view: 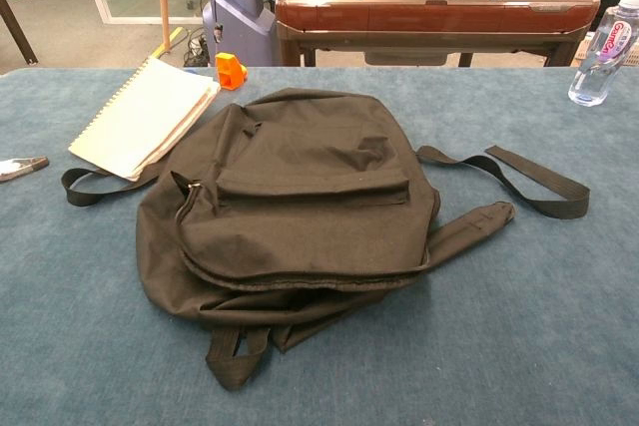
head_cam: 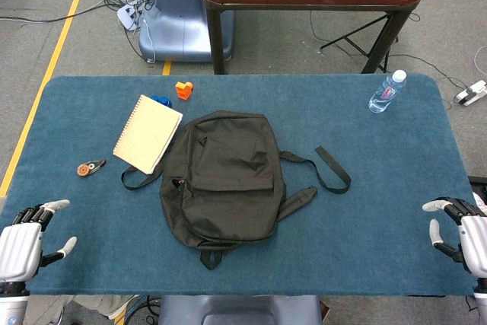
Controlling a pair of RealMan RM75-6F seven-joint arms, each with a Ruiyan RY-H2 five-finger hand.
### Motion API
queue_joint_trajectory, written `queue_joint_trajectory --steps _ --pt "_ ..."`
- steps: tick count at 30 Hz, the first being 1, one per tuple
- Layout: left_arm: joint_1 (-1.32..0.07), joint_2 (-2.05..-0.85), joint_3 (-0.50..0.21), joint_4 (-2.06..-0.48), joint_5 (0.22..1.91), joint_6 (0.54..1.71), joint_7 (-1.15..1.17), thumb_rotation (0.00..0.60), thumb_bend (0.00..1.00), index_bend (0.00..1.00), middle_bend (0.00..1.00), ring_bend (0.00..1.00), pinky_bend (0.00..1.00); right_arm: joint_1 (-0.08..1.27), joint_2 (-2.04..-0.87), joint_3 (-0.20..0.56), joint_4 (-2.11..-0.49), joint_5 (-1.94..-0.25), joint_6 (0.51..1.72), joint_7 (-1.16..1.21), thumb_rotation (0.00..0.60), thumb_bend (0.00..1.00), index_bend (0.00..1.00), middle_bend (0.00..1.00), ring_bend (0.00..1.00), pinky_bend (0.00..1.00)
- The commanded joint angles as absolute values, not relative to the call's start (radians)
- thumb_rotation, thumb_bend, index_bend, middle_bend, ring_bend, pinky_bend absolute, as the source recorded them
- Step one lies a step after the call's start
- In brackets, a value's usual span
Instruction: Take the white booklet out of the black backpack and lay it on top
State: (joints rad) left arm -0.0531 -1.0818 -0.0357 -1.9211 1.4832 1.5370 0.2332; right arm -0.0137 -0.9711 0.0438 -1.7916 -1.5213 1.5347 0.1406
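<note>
A: The hands? 
B: Left hand (head_cam: 27, 241) and right hand (head_cam: 463, 230) sit at the near table corners, fingers spread, holding nothing; both well apart from the black backpack (head_cam: 224, 180).
A: And the backpack?
B: Flat mid-table, straps splayed; bare blue table (head_cam: 380, 211) around it; a spiral notebook (head_cam: 148, 133) touches its far-left side; no white booklet shows.

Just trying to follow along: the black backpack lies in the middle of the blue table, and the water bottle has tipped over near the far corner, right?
Not quite. The water bottle stands upright near the far corner; the chest view shows it plainly. The black backpack does lie in the middle of the blue table.
</note>
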Motion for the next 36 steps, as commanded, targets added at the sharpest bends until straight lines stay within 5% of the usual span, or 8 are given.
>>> queue_joint_trajectory --steps 1,19,36 --pt "-0.052 -1.082 -0.035 -1.921 1.482 1.537 0.232 0.6 0.24 0.32 0.31 0.26 0.22 -0.015 -0.971 0.043 -1.791 -1.523 1.537 0.143 0.6 0.52 0.4 0.36 0.29 0.34" --pt "-0.048 -1.08 -0.035 -1.927 1.487 1.538 0.234 0.6 0.24 0.32 0.31 0.26 0.22 0.082 -0.946 0.042 -1.83 -1.622 1.432 0.151 0.6 0.5 0.38 0.36 0.29 0.34" --pt "-0.05 -1.084 -0.039 -1.935 1.478 1.532 0.254 0.6 0.24 0.32 0.31 0.26 0.22 0.418 -1.176 0.096 -1.886 -1.556 0.985 -0.03 0.6 0.1 0.24 0.29 0.22 0.31"
